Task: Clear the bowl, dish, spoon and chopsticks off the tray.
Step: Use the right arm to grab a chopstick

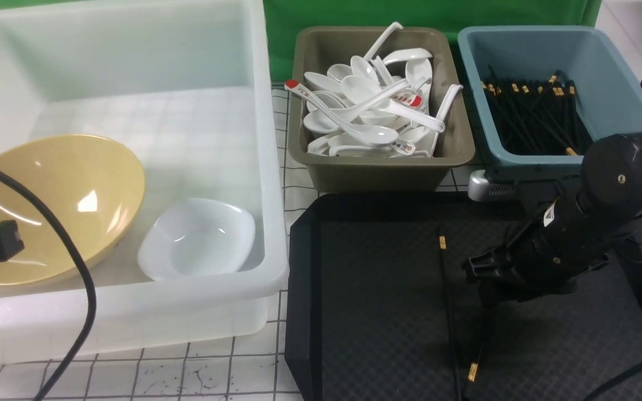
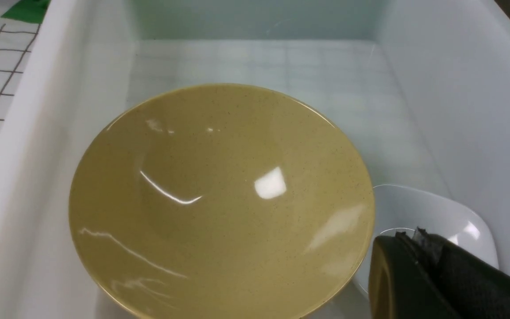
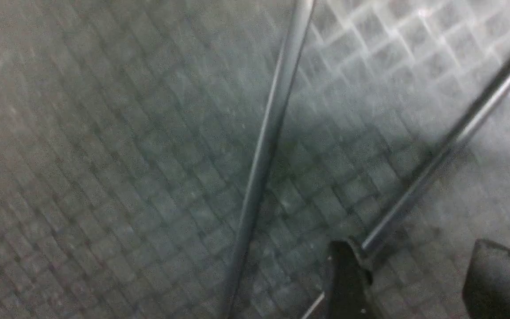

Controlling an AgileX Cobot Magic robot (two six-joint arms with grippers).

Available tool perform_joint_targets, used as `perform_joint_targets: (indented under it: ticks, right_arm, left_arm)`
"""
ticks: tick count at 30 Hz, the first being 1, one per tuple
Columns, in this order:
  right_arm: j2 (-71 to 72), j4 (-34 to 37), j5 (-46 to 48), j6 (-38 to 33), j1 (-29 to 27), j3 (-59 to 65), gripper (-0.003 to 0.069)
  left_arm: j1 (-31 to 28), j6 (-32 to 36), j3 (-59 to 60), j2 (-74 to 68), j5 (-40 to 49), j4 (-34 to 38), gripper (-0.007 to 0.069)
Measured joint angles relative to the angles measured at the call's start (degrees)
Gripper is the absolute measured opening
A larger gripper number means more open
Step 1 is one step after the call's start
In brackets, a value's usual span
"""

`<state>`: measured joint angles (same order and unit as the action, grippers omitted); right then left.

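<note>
Jaws of the released right pincer [image 3: 419, 274] are hovering over thin black gold-banded chopsticks [image 1: 448, 301]; aiming at the right one alone is looking wisest.

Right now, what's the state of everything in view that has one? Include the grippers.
bowl: in white tub, empty, tilted.
dish: in the tub beside the bowl, empty.
chopsticks: loose on tray, splayed apart.
spoons: piled in olive bin.
spare chopsticks: stacked in blue bin.
left gripper: shut, empty, over the tub.
right gripper: open, low over one chopstick.
</note>
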<state>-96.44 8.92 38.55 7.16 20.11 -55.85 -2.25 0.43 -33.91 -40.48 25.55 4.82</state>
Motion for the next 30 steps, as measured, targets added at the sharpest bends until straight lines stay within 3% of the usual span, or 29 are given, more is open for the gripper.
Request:
perform_joint_targets:
  ticks: [10,13,15,20,30]
  right_arm:
    - [-4.3,-1.0,-1.1,0.1,1.3,-0.5,0.0391]
    - [-4.6,-2.1,0.1,-0.3,1.3,-0.8,0.0361]
    - [-4.7,-3.5,1.0,-1.3,1.3,-1.1,0.0319]
    - [-4.9,-8.9,5.3,-5.8,1.6,-1.1,0.0084]
    - [-2.4,-11.0,8.2,-7.2,1.6,-0.3,0.0075]
  left_arm:
    - [0.0,0.0,0.0,-0.4,-0.1,1.1,-0.0006]
    - [0.0,0.0,0.0,-0.4,-0.1,1.1,-0.0006]
    - [0.0,0.0,0.0,-0.4,-0.1,1.1,-0.0006]
    - [0.0,0.0,0.0,-0.4,-0.1,1.1,-0.0006]
    - [0.0,0.0,0.0,-0.4,-0.5,1.1,-0.0006]
